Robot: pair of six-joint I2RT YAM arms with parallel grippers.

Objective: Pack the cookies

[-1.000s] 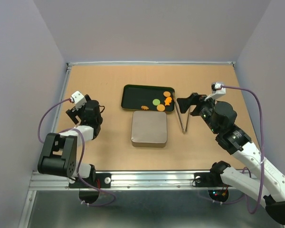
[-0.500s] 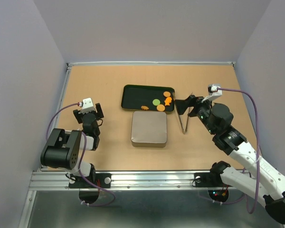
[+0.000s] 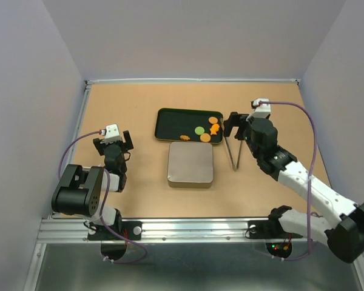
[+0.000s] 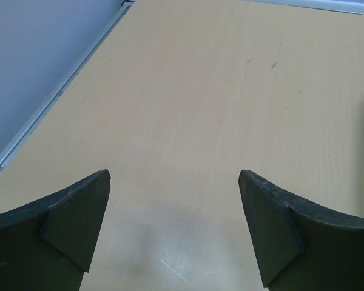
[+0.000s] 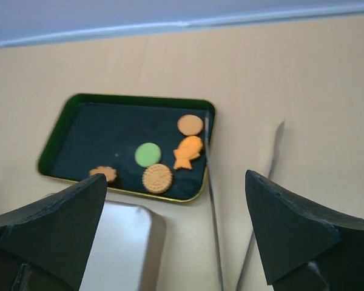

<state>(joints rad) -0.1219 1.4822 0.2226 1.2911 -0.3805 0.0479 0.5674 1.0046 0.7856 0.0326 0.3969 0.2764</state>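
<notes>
A: How far along?
B: 5 cookies (image 3: 199,130) lie in the open tin (image 3: 170,120); lid (image 3: 190,164) off beside it, tongs (image 3: 233,153) untouched on the tabletop (image 3: 121,103).
A: Grip?
B: Both left fingers (image 4: 73,224) and right fingers (image 5: 54,230) gape wide, empty.

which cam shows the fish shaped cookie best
Right wrist: the fish-shaped cookie is large enough to read its outline, inside the tray. Top external shows only a small orange speck; left wrist shows just table.

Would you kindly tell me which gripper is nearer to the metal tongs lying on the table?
Right. The right gripper hovers over the far ends of the tongs; the left gripper sits well off to their left, beyond the silver lid.
</notes>
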